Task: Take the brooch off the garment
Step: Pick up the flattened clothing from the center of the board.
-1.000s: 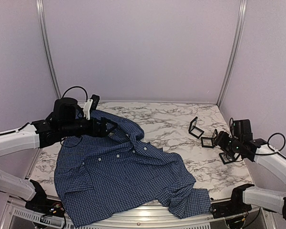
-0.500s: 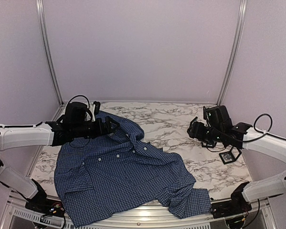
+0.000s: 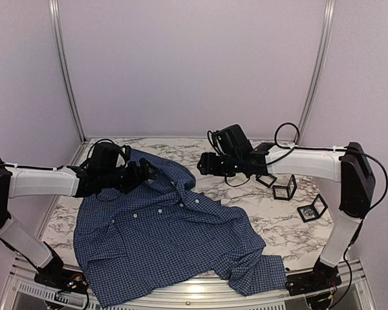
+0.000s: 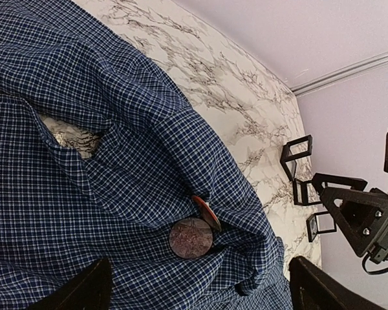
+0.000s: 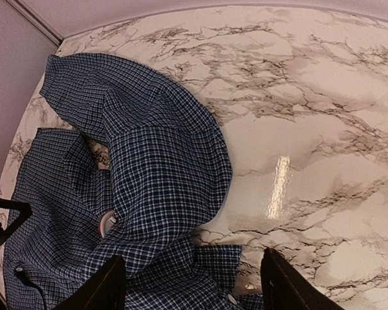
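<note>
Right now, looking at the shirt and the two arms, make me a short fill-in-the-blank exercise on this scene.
1. The brooch is pinned to the checked shirt, just ahead of the ___ arm's fingers.
2. The left gripper and the right gripper both have their jaws ___.
3. The black frames stand on the ___ side of the table.

Missing words: left; open; right.

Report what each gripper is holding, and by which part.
Nothing is held. The left gripper is open; the brooch sits on the shirt ahead of its fingers, ungripped. The right gripper is open too, above the shirt.
</note>
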Controlling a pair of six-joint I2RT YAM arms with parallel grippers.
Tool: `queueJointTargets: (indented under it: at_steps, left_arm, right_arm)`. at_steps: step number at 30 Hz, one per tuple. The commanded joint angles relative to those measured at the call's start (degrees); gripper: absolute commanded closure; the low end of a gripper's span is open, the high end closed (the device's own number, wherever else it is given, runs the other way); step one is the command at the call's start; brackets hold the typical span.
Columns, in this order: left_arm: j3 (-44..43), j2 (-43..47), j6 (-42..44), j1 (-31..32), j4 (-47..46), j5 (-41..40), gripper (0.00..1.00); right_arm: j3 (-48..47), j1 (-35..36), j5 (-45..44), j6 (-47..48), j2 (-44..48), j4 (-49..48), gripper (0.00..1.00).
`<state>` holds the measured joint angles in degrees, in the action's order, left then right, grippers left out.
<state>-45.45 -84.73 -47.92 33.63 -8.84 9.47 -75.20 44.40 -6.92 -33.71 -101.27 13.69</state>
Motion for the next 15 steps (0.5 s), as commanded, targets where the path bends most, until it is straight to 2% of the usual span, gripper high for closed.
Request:
queueJointTargets:
  at_steps: [1, 7, 15]
  left_arm:
    - [0.69, -1.88, -3.30, -0.35, -0.80, -1.23, 0.02]
    - [0.80, -3.86, -5.41, -0.36, -2.11, -0.10, 0.03]
    - [0.63, -5.25, -7.29, -0.36, -3.43, 0.75, 0.07]
  right_arm:
    - [-8.47, 2.11, 2.89, 3.47, -6.60, 0.80, 0.31]
    - [-17.26, 5.14, 3.77, 5.20, -14.07, 3.89, 0.31]
    - [-19.85, 7.12, 4.40, 4.80, -18.00, 6.65, 0.32]
